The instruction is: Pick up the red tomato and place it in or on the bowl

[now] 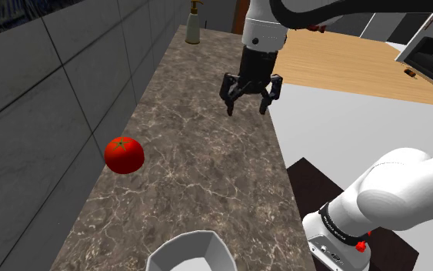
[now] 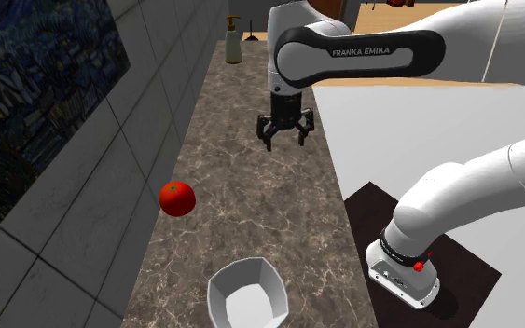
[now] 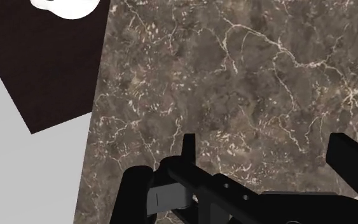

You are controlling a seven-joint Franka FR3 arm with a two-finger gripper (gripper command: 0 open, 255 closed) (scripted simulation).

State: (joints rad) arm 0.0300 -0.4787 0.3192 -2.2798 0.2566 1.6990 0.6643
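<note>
At the bottom edge of the shoulder view, a pale, angular bowl (image 1: pixel 185 254) sits on a long brown worktop (image 1: pixel 207 162) veined with white, like marble. The bowl's inside shows bare pale walls. The red tomato (image 1: pixel 124 155), with a small green stem on top, lies on the worktop outside the bowl and well apart from it. It is at the left middle of the frame, close to the wall.

In the upper centre, the white arm's black jaws hang above the worktop, pointing down. They stand wide apart and clasp nothing. They are well apart from both tomato and bowl. In the wrist view, the veined stone lies beneath them.

A wall of large grey tiles (image 1: pixel 45 115) runs along the left side of the worktop. A cream pump bottle (image 1: pixel 194 23) stands at the worktop's far end, at the top of the frame. In the second exterior view, a dark blue swirled picture (image 2: pixel 36 84) hangs on the wall at upper left. To the right of the worktop is pale grey floor. At lower right, the dark stand (image 2: pixel 461 280) carries the arm's white base.
</note>
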